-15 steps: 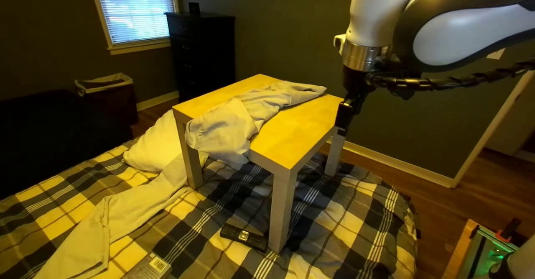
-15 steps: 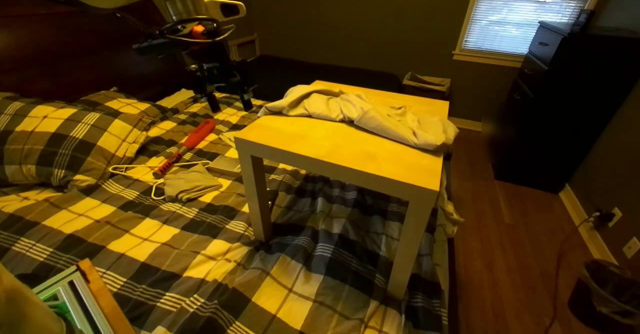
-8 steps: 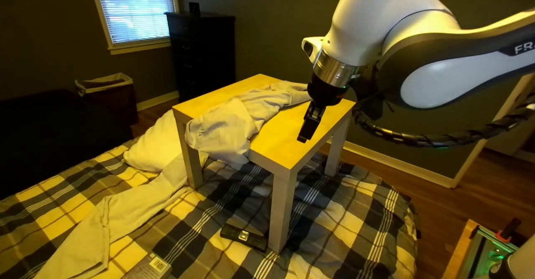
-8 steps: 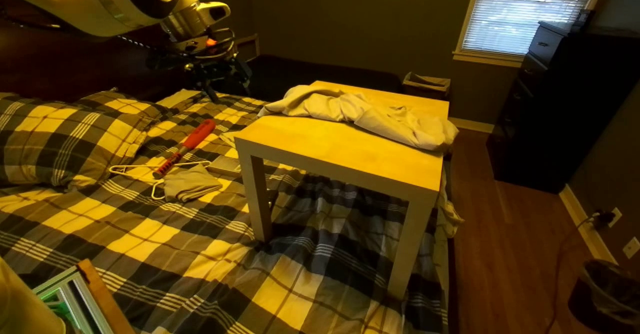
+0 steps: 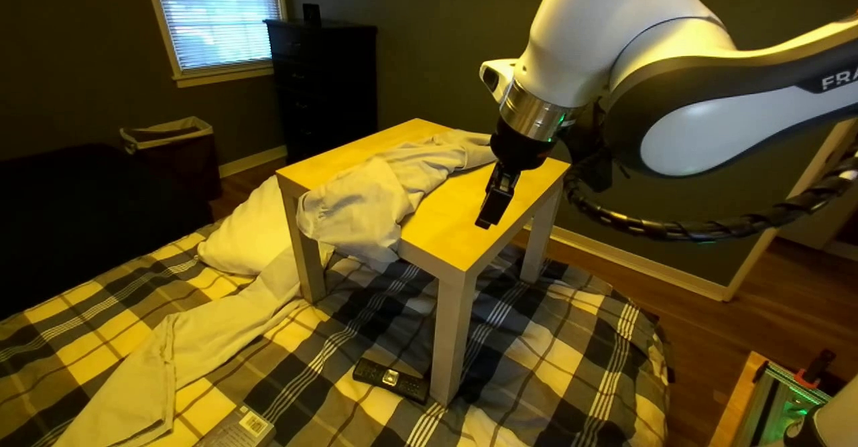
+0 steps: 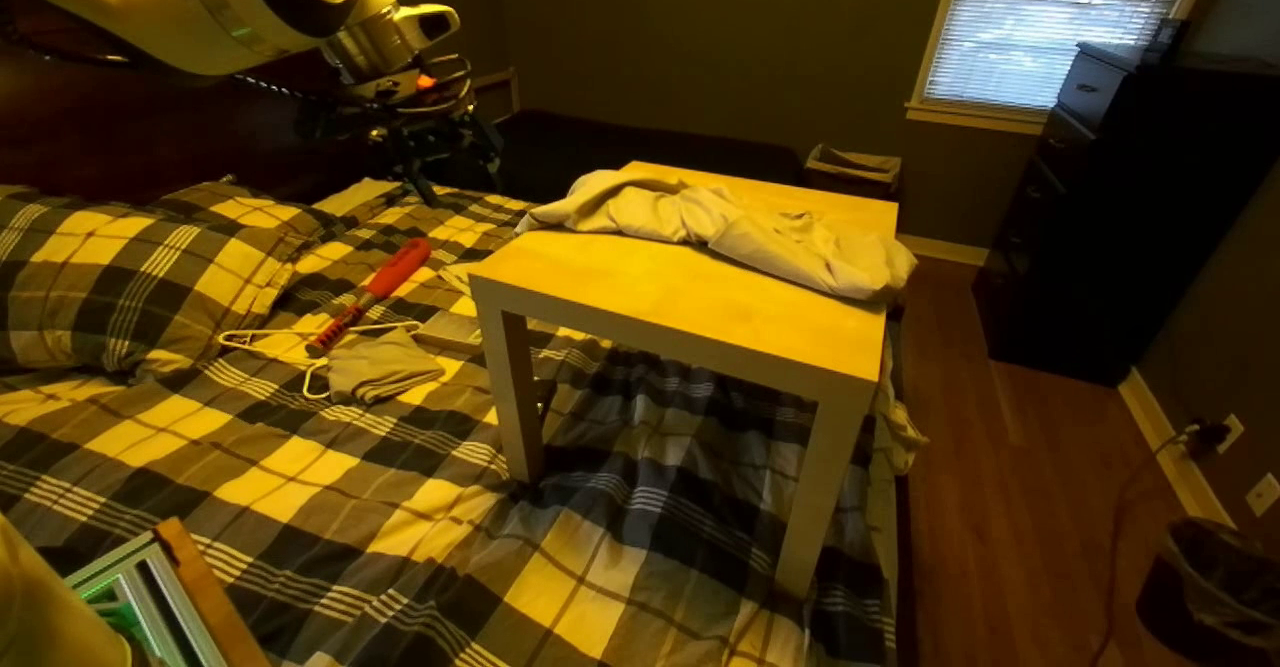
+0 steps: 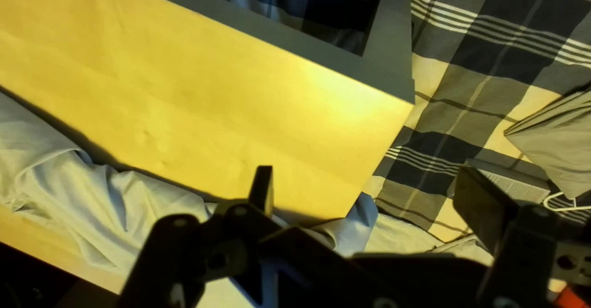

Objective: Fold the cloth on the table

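The pale grey-white cloth (image 5: 365, 199) lies bunched in a long wrinkled strip across the yellow-topped table (image 5: 456, 229). One end hangs over the table's edge. The cloth (image 6: 700, 217) and table (image 6: 640, 277) also show in the other exterior view, and the wrist view shows the cloth (image 7: 78, 197) along the tabletop (image 7: 198, 100). A pale fabric length (image 5: 221, 333) lies on the bed; whether it joins the cloth is hidden. My gripper (image 5: 488, 222) is tilted, open and empty. It is apart from the cloth in both exterior views (image 6: 460, 189), and its fingers are wide apart in the wrist view (image 7: 364, 177).
The table stands on a plaid bed (image 5: 570, 340). A white pillow (image 5: 251, 232) lies behind it. A remote (image 5: 391, 378) lies by a table leg and a box (image 5: 238, 427) near the front. A red-handled tool (image 6: 370, 297), hanger (image 6: 265, 339) and folded grey fabric (image 6: 383, 367) lie on the bed.
The arm has swung and tilted, bringing the gripper in toward the table, mostly in the earlier half second. It has barely moved since. The cloth and table are unchanged.
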